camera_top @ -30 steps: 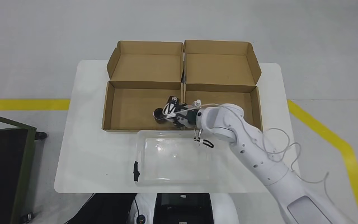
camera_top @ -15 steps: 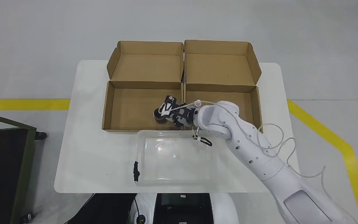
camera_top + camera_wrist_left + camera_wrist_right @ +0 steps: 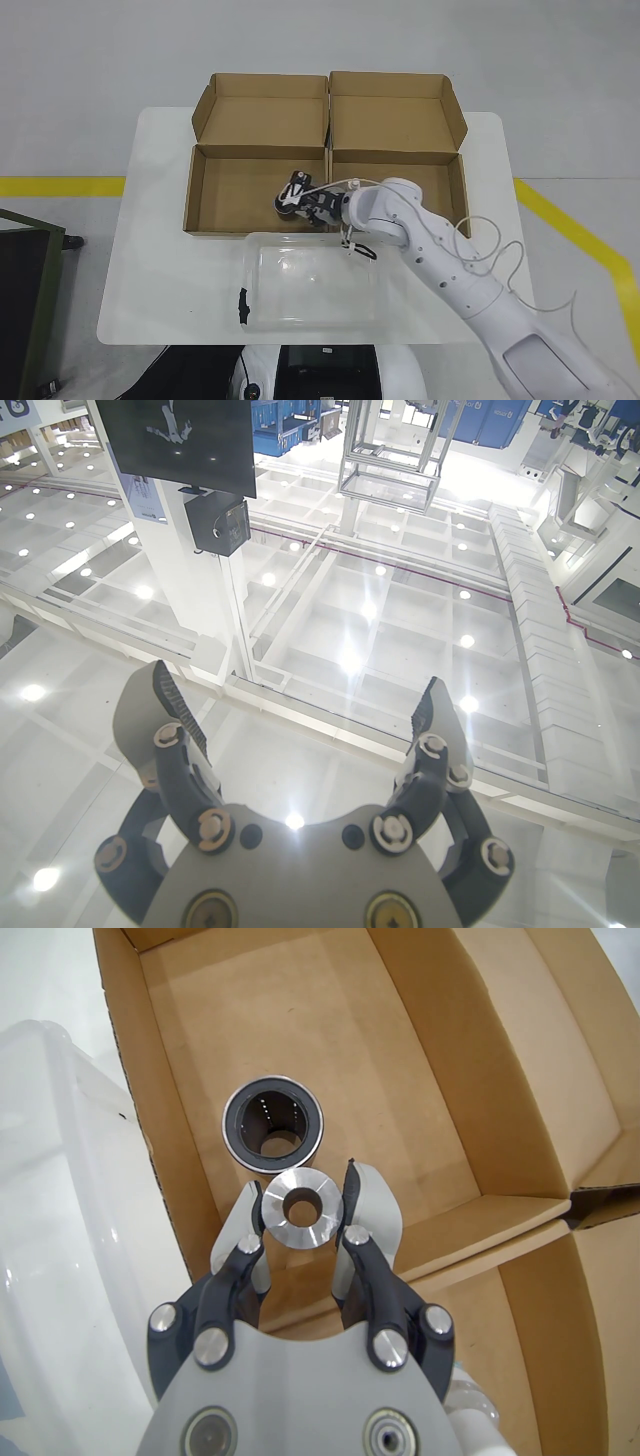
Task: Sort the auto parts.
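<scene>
My right gripper (image 3: 302, 1188) is shut on a silver metal ring (image 3: 278, 1206) with a centre hole, held flat side up between both fingers. It hangs over the near right corner of the left cardboard box (image 3: 350, 1053). Just beyond the ring a black-rimmed cylindrical bearing (image 3: 272, 1128) stands upright on the box floor, close to the ring. In the top view the right gripper (image 3: 303, 198) sits over that corner with the bearing (image 3: 284, 206) beside it. My left gripper (image 3: 297, 680) points up at the ceiling, open, with nothing between its fingers.
A second open cardboard box (image 3: 440, 185) adjoins the left box (image 3: 230, 190) on the right. A clear plastic bin (image 3: 310, 285) lies in front of both boxes, near the table's front edge. A small black part (image 3: 242, 305) rests at the bin's left side.
The right arm has shifted slightly left, carrying the ring a little farther over the left box. The bearing has stayed in place.
</scene>
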`<state>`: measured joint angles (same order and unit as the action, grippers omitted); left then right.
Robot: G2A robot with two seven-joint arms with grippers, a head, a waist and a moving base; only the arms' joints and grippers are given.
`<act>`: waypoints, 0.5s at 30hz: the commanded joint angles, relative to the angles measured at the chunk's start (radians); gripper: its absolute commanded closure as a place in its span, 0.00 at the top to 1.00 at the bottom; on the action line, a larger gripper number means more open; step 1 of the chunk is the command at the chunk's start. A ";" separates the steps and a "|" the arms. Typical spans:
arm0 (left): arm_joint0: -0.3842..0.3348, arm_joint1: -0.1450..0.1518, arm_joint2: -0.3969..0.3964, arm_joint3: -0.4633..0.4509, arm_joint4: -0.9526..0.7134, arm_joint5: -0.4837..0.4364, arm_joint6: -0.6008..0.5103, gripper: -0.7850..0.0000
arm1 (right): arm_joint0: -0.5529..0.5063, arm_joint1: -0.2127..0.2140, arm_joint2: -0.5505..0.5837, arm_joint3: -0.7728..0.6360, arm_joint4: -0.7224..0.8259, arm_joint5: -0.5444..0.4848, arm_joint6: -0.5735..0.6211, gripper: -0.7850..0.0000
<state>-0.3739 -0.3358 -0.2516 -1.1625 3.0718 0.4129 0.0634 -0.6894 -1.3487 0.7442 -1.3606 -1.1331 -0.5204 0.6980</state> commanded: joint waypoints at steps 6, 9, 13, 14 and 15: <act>0.000 0.000 0.000 0.000 0.000 0.000 0.000 1.00 | -0.001 -0.003 0.002 -0.006 -0.006 0.003 0.011 0.38; 0.000 0.000 0.000 0.000 0.000 0.000 0.000 1.00 | -0.005 -0.002 0.010 -0.029 -0.011 0.003 0.014 0.39; 0.000 0.000 0.000 0.000 0.000 0.000 0.000 1.00 | -0.017 0.003 0.029 -0.082 -0.018 0.001 0.025 0.40; 0.000 0.000 0.000 0.000 0.000 0.000 0.000 1.00 | -0.021 0.005 0.034 -0.097 -0.021 -0.001 0.028 0.41; 0.000 0.000 0.000 0.000 0.000 0.000 0.000 1.00 | -0.026 0.007 0.039 -0.115 -0.024 -0.002 0.030 0.41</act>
<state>-0.3739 -0.3358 -0.2516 -1.1625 3.0718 0.4129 0.0634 -0.7116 -1.3434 0.7782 -1.4593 -1.1542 -0.5210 0.7259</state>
